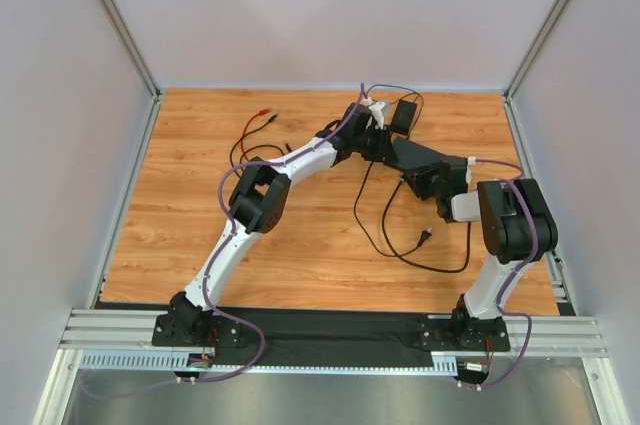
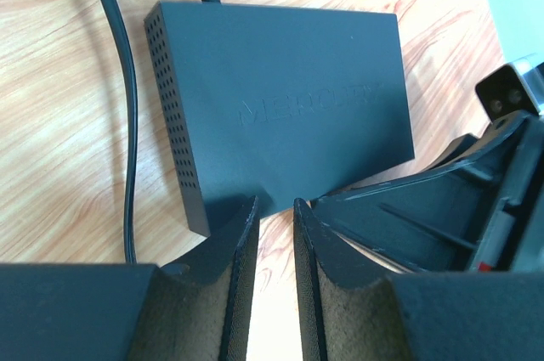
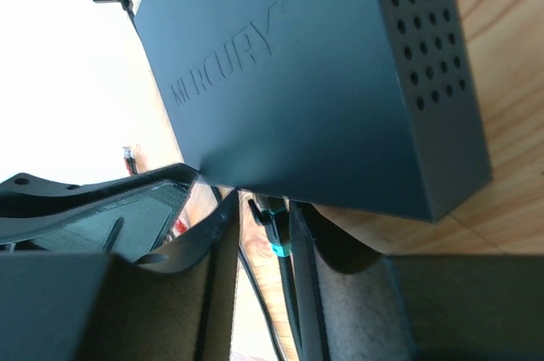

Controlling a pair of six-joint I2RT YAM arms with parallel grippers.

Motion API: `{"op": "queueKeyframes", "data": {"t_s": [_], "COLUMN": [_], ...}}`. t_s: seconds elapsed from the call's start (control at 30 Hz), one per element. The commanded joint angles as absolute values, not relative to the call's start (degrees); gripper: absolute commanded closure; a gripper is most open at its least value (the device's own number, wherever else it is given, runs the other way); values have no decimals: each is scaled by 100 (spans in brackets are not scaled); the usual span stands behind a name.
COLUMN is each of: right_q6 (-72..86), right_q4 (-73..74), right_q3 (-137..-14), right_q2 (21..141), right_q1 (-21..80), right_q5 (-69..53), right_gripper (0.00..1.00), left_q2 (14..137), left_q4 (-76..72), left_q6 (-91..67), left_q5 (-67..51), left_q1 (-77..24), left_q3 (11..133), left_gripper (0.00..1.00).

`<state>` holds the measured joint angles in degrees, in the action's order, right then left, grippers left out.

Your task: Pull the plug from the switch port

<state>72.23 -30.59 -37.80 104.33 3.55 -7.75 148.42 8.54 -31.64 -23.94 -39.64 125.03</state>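
Right gripper [image 3: 265, 234]: closing narrowly around the plug [image 3: 274, 229], its teal-tipped connector sitting between the pads at the switch's [image 3: 306, 72] near edge.
Left gripper [image 2: 274, 234]: hovering narrowly parted, gripping nothing, just beside the switch's corner.
Switch: lying flat right of mid-table [image 1: 200, 235], toward the far side.
Progress: plug looking still seated; the pull itself seems left to do.

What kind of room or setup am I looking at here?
Probably a robotics lab test cell, not a home or factory floor: a wood-grain tabletop boxed in by plain white panels on aluminium framing, with two robot arms bolted to a metal rail working on a flat matte-black switch box.
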Motion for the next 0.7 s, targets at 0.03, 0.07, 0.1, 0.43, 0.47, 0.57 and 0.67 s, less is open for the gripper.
{"op": "queueKeyframes", "data": {"t_s": [0.03, 0.07, 0.1, 0.43, 0.47, 0.57, 0.67], "right_q6": [7022, 7022, 7022, 7022, 7014, 7031, 7014], "right_q4": [-2233, -2198, -2197, -2005, -1969, -1759, -1731], "right_q3": [-3797, -3806, -3806, -3849, -3876, -3946, -3938], "right_q2": [10476, 10477, 10485, 10459, 10459, 10529, 10635], "right_q1": [439, 457, 448, 475, 475, 492, 492], "right_q5": [-352, -343, -325, -316, -325, -456, -623], "right_gripper": [73, 74, 74, 96, 100, 100, 100], "left_q2": [14959, 14959, 14959, 14994, 15012, 15038, 15047], "left_q4": [1064, 1072, 1072, 1072, 1081, 1072, 1090], "left_q6": [-3147, -3146, -3146, -3181, -3190, -3225, -3234], "left_q5": [-2470, -2470, -2470, -2487, -2487, -2505, -2531], "left_q1": [-3955, -3955, -3946, -3955, -3955, -3946, -3946], "left_q3": [12665, 12665, 12665, 12691, 12700, 12735, 12744], "left_gripper": [69, 70, 70, 70, 69, 69, 70]}}
